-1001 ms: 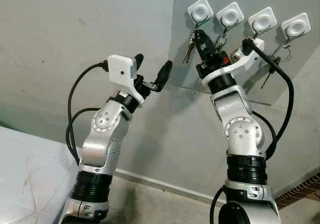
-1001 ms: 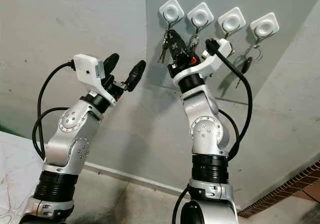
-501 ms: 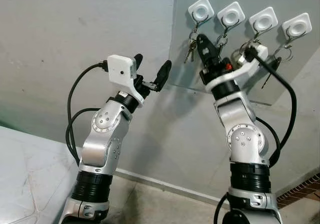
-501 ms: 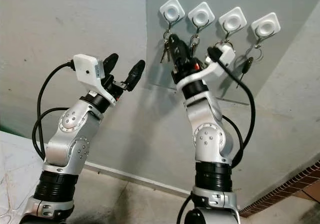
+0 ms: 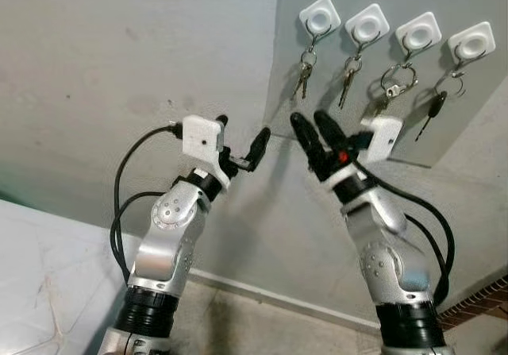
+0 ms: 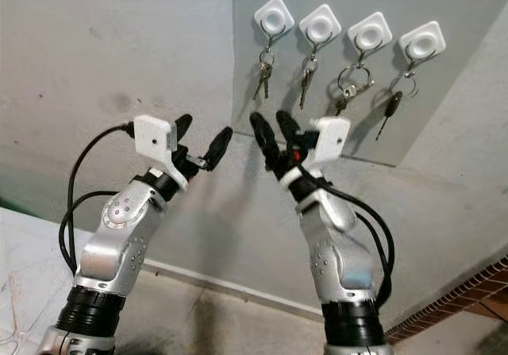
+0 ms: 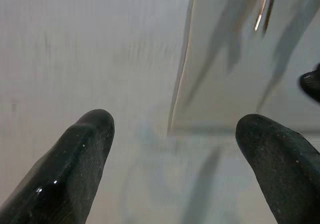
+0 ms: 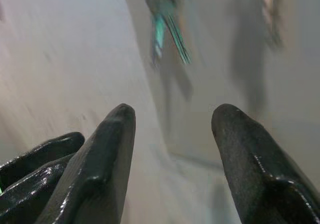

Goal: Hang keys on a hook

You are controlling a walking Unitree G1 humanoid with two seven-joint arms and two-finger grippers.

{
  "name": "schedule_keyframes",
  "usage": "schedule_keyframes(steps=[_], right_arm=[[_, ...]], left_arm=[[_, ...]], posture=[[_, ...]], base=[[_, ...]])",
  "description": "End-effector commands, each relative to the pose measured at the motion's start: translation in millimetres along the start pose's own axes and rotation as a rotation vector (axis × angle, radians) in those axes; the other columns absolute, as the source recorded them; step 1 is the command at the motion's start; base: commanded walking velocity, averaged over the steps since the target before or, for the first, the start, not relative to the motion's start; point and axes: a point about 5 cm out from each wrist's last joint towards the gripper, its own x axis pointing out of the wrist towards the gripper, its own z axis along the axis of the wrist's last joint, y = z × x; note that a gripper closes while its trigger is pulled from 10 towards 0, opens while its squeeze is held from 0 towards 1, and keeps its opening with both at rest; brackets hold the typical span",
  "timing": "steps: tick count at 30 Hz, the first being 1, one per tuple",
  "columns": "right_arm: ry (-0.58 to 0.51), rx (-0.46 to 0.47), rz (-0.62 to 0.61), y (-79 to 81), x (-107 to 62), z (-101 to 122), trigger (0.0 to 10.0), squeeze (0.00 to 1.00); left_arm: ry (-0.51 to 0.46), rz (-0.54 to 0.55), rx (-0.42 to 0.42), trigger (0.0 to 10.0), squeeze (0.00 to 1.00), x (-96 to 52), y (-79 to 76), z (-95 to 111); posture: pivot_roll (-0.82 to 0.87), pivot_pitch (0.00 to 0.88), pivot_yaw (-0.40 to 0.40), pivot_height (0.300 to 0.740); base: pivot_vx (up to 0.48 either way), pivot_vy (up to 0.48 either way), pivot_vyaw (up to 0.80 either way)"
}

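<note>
Four white hooks are fixed high on a grey wall panel (image 5: 381, 125). The leftmost hook (image 5: 319, 15) holds a bunch of keys (image 5: 302, 71), hanging free. Keys (image 5: 345, 81) dangle from the second hook (image 5: 367, 23), a key ring (image 5: 397, 81) from the third (image 5: 417, 31), and a black-headed key (image 5: 433, 109) from the fourth (image 5: 475, 40). My right gripper (image 5: 311, 125) is open below the leftmost keys, apart from them; its wrist view shows those keys (image 8: 165, 23) blurred ahead. Open as well, my left gripper (image 5: 242, 133) is raised just to its left, pointing at the panel edge (image 7: 180, 73).
The pale wall fills the left side. A white padded surface (image 5: 40, 275) lies at the lower left. A strip of brick (image 5: 484, 299) shows at the lower right. The floor runs along the wall's base between the arms.
My right gripper has dropped down and back from the leftmost hook, leaving the keys hanging there. The left arm has shifted slightly right and lower.
</note>
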Motion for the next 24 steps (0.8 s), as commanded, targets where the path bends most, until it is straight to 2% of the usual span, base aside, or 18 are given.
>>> schedule_keyframes(steps=[1, 2, 4, 5, 6, 8, 13, 15, 17, 20, 24], right_arm=[[0.038, -0.016, -0.028, -8.0, -7.6, -10, 10.0, 0.0], [0.067, -0.034, -0.068, -15.2, -15.4, -19, 10.0, 0.0], [0.083, -0.042, -0.091, -19.2, -20.6, -25, 10.0, 0.0], [0.107, -0.042, -0.114, -23.5, -27.3, -34, 10.0, 0.0], [0.107, -0.042, -0.114, -23.5, -27.3, -34, 10.0, 0.0], [0.173, -0.08, -0.17, -33.2, -42.6, -55, 10.0, 0.0], [0.285, -0.09, -0.244, -45.6, -65.5, -84, 10.0, 0.0], [0.344, -0.1, -0.282, -52.4, -78.8, -98, 10.0, 0.0], [0.362, -0.104, -0.294, -54.3, -83.0, -102, 10.0, 0.0], [0.452, -0.117, -0.342, -61.9, -103.6, -121, 10.0, 0.0], [0.524, -0.114, -0.41, -69.9, -124.3, -136, 10.0, 0.0]], left_arm=[[0.035, -0.003, 0.018, 10.0, 0.0, -3.0, -2.3, -11], [0.063, 0.008, 0.011, 10.0, 0.0, -6.1, -2.6, -21], [0.085, 0.019, -0.006, 10.0, 0.0, -8.2, -2.2, -29], [0.111, 0.025, 0.025, 10.0, 0.0, -11.0, -1.7, -38], [0.111, 0.025, 0.025, 10.0, 0.0, -11.0, -1.7, -38], [0.176, 0.034, 0.037, 10.0, 0.0, -17.9, -1.5, -58], [0.285, 0.034, 0.047, 10.0, 0.0, -31.2, -0.5, -89], [0.348, 0.044, 0.054, 10.0, 0.0, -40.9, 2.2, -107], [0.375, 0.04, 0.069, 10.0, 0.0, -44.6, 2.8, -113], [0.485, 0.051, 0.046, 10.0, 0.0, -61.6, 5.2, -139], [0.574, 0.064, 0.041, 10.0, 0.0, -76.4, 5.7, -157]], posture=[[0.08, 0.031, -0.016, 0.74], [0.08, 0.024, -0.014, 0.74], [0.08, 0.023, -0.014, 0.74], [0.08, 0.018, -0.013, 0.74], [0.08, 0.018, -0.013, 0.74], [0.08, 0.017, -0.012, 0.74], [0.08, 0.011, -0.009, 0.74], [0.08, 0.003, -0.006, 0.74], [0.08, 0.003, -0.006, 0.74], [0.08, 0.0, -0.006, 0.74], [0.08, 0.0, -0.003, 0.74]], base=[[0.0, 0.0, 0.0], [0.0, 0.0, 0.0], [0.0, 0.0, 0.0], [0.0, 0.0, 0.0], [0.0, 0.0, 0.0], [0.0, 0.0, 0.0], [0.0, 0.0, 0.0], [0.0, 0.0, 0.0], [0.0, 0.0, 0.0], [0.0, 0.0, 0.0], [0.0, 0.0, 0.0]])
